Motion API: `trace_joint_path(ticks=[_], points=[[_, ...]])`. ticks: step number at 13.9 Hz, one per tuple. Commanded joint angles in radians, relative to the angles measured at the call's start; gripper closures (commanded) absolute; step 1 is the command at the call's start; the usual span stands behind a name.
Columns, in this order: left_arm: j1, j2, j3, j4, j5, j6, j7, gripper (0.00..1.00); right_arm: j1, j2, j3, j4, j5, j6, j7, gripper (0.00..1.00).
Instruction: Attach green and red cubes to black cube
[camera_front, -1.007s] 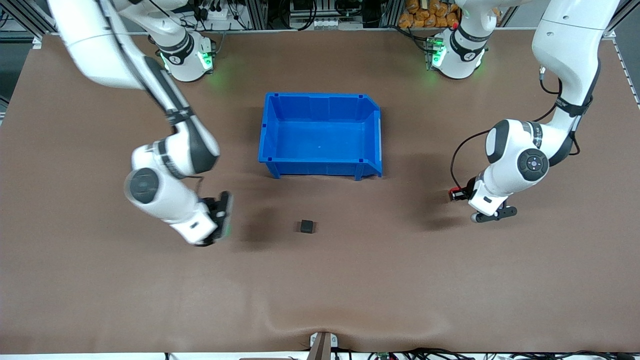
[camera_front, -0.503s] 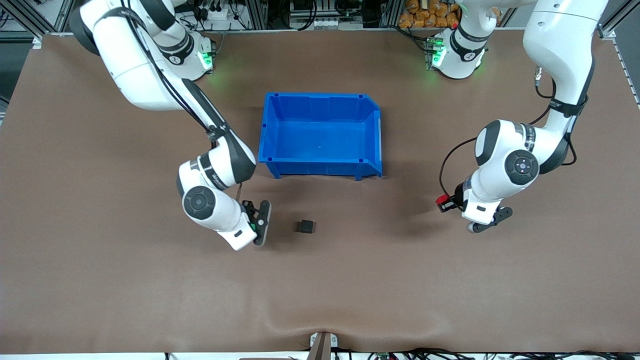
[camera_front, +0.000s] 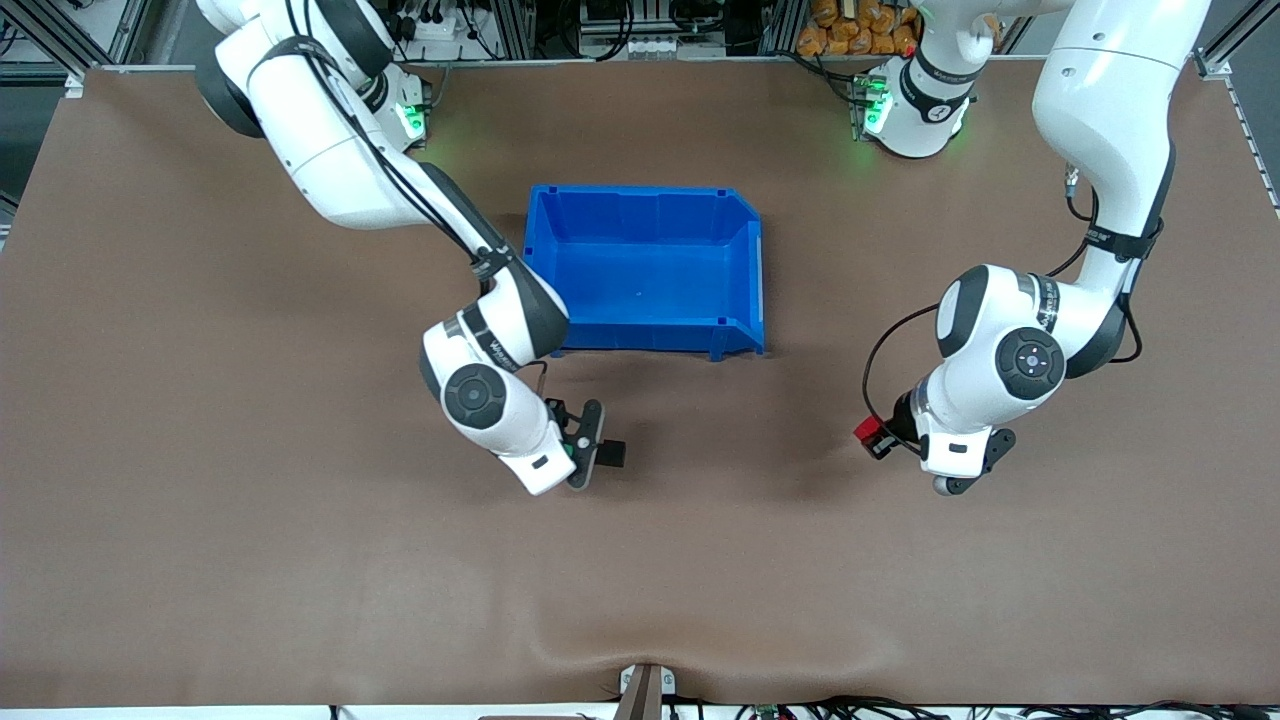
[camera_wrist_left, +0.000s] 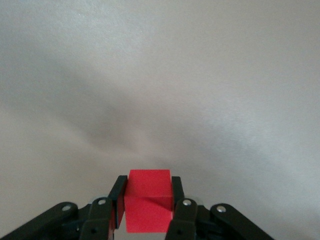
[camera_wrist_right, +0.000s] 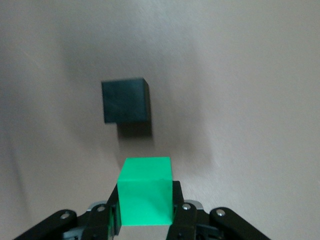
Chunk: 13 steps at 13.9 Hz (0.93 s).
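**A:** Judging by what shows, how far along is the job?

**B:** Neither coloured cube is attached yet. The black cube (camera_front: 612, 453) sits alone on the table (camera_front: 200, 560), nearer the front camera than the blue bin (camera_front: 640, 270), with nothing stuck to it.

**A:** Where's the green one?

**B:** Pinched between the fingers of the right gripper (camera_wrist_right: 146, 214). That green cube (camera_wrist_right: 146, 192) is just beside the black cube; the right wrist view shows a small gap between them, so they aren't touching.

**A:** And the red?

**B:** The left gripper (camera_wrist_left: 147, 212) has its fingers clamped on the red cube (camera_wrist_left: 148, 207), over bare table toward the left arm's end, well apart from the black cube.

**A:** So what's left?

**B:** Both joins, I'd say: green looks close to contact, while red needs carrying across first.
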Motion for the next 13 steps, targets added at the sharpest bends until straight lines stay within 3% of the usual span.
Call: trace_joint_path(ticks=[1, 9, 10, 12, 13], points=[[-0.036, 0.028, 0.002, 0.066, 0.002, -0.043, -0.106, 1.0, 0.033, 0.032, -0.018, 0.053, -0.015, -0.017, 0.031, 1.0], [-0.094, 0.022, 0.002, 0.087, 0.004, -0.085, -0.302, 1.0, 0.063, 0.05, -0.029, 0.048, -0.015, 0.047, 0.03, 0.92], [-0.103, 0.022, 0.002, 0.087, 0.004, -0.088, -0.33, 1.0, 0.063, 0.053, -0.029, 0.045, -0.015, 0.05, 0.028, 0.81], [-0.119, 0.021, 0.002, 0.086, 0.004, -0.098, -0.38, 1.0, 0.063, 0.061, -0.029, 0.036, -0.015, 0.07, 0.024, 0.0], [-0.122, 0.021, 0.002, 0.086, 0.004, -0.098, -0.406, 1.0, 0.063, 0.061, -0.029, 0.024, -0.015, 0.102, 0.024, 0.0]])
